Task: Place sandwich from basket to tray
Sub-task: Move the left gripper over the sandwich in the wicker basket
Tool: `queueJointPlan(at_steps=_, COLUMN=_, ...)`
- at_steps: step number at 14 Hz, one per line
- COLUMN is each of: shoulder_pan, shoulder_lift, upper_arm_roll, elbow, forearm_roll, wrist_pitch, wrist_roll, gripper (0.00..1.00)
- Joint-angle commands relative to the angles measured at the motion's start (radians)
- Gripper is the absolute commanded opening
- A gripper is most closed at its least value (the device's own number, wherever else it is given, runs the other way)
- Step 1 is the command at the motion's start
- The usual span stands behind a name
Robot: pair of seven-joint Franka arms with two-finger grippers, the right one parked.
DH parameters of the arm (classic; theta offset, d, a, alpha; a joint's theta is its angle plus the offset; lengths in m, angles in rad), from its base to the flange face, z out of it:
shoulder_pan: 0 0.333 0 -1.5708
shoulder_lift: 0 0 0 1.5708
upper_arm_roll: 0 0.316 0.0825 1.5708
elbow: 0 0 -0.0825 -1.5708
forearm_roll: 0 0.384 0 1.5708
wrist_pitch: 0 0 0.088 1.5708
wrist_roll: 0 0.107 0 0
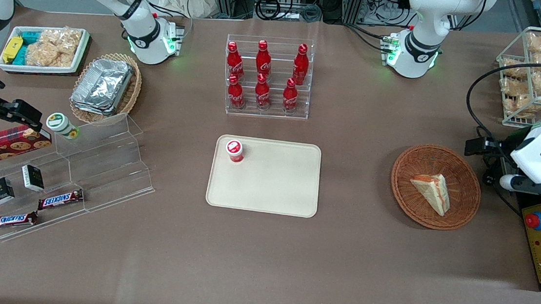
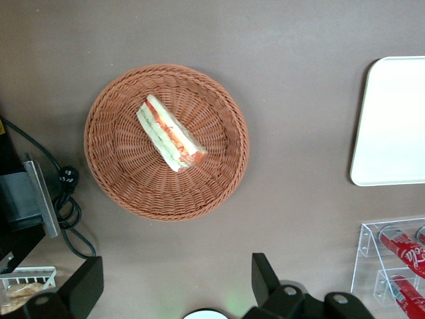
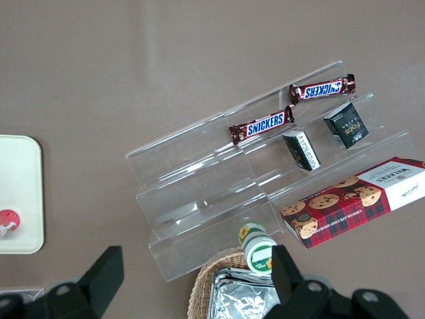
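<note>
We observed the sandwich (image 1: 432, 191) lying in the basket (image 1: 461, 208) on the brown worktop (image 1: 349, 257) (tray (image 1: 272, 191) well apart). The pincer (image 2: 176, 289), fingers spread wide and empty, hovered above the worktop beside the basket.

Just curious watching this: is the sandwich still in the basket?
Yes. The sandwich lies inside the basket; the open gripper is apart from it.

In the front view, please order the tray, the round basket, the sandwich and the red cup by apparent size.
1. tray
2. basket
3. sandwich
4. red cup
The gripper, open, hangs above the table beside the basket.
</note>
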State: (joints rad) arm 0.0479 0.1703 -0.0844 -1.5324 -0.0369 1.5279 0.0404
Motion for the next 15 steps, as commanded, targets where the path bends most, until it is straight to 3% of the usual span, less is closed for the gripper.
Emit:
queueJointPlan(at_steps=1, shoulder_pan=-0.008, shoulder_lift=0.014, upper_arm_roll=0.005, elbow=0.026, forearm_roll=0.032, wrist_pitch=-0.038, wrist_roll=0.016, gripper=1.00)
queueJointPlan(at_steps=4, shoulder_pan=-0.005, shoulder_lift=0.025, upper_arm_roll=0.008, elbow=0.020, forearm_roll=0.035, wrist_pitch=-0.040, wrist_roll=0.007, gripper=1.00)
queueJointPlan(at_steps=6, shoulder_pan=0.001, shoulder_lift=0.015, upper_arm_roll=0.018, elbow=-0.052, forearm_roll=0.022, wrist_pitch=-0.014, wrist_roll=-0.154, gripper=1.00)
queueJointPlan(at_steps=13, shoulder_pan=0.010, shoulder_lift=0.009, upper_arm_roll=0.023, elbow=-0.380, forearm_roll=0.038, wrist_pitch=0.453, wrist_roll=-0.742, gripper=1.00)
queueJointPlan(at_steps=15, shoulder_pan=0.007, shoulder_lift=0.015, upper_arm_roll=0.021, elbow=-0.496, forearm_roll=0.076, wrist_pitch=0.597, wrist_roll=-0.821, gripper=1.00)
